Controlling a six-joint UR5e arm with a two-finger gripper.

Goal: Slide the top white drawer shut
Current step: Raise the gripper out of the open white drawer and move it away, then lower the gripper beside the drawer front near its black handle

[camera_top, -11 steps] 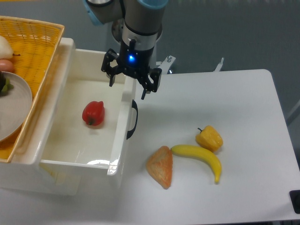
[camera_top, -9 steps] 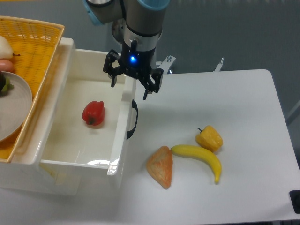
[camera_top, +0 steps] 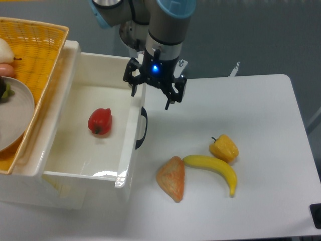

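Observation:
The top white drawer (camera_top: 75,150) stands pulled out over the table, a glossy white box with a black curved handle (camera_top: 143,128) on its front wall. A red pepper (camera_top: 100,121) lies inside it. My gripper (camera_top: 151,98) hangs open above the far end of the drawer's front wall, one finger over the wall's inner edge and the other out over the table. Nothing is between the fingers.
A yellow wicker basket (camera_top: 42,45) with a plate (camera_top: 15,113) sits on top at the left. On the white table (camera_top: 261,115) to the right of the drawer lie a yellow pepper (camera_top: 224,147), a banana (camera_top: 213,169) and an orange wedge-shaped piece (camera_top: 172,178).
My gripper has shifted to the right, from straddling the drawer's front wall toward the table side. The drawer and the food have not moved.

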